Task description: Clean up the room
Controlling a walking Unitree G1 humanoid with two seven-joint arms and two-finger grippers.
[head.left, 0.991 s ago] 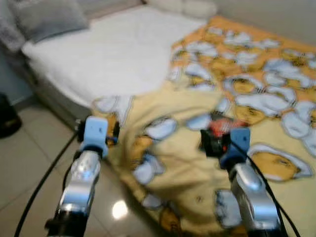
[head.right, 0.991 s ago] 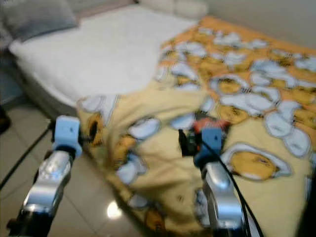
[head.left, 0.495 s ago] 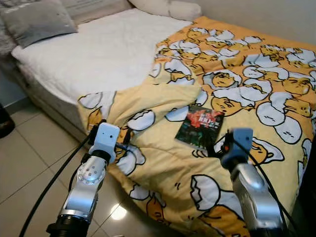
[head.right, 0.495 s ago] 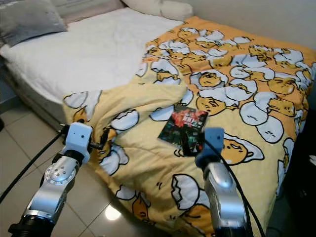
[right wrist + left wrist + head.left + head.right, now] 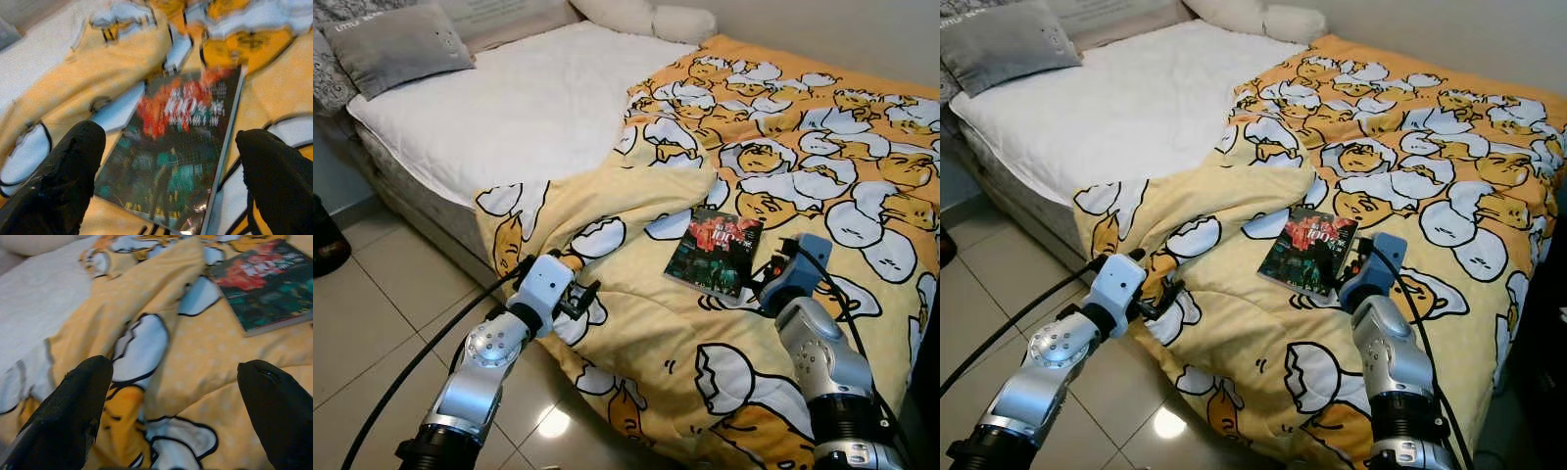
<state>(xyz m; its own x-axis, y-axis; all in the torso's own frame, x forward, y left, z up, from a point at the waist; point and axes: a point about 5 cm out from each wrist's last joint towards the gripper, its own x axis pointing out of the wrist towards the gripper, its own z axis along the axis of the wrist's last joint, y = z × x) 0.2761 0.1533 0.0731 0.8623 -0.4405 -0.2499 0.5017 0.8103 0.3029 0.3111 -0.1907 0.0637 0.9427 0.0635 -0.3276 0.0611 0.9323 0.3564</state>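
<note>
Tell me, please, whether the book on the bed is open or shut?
Shut. The book lies flat on the duvet with its dark, red-patched front cover facing up; no inside pages are spread.

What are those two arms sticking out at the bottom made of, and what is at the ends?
Both arms are shiny silver metal tubes with round joints. Each wrist carries a pale blue-white block, and a black cable trails back from it. The left gripper and right gripper each end in two long, rounded black fingers.
</note>
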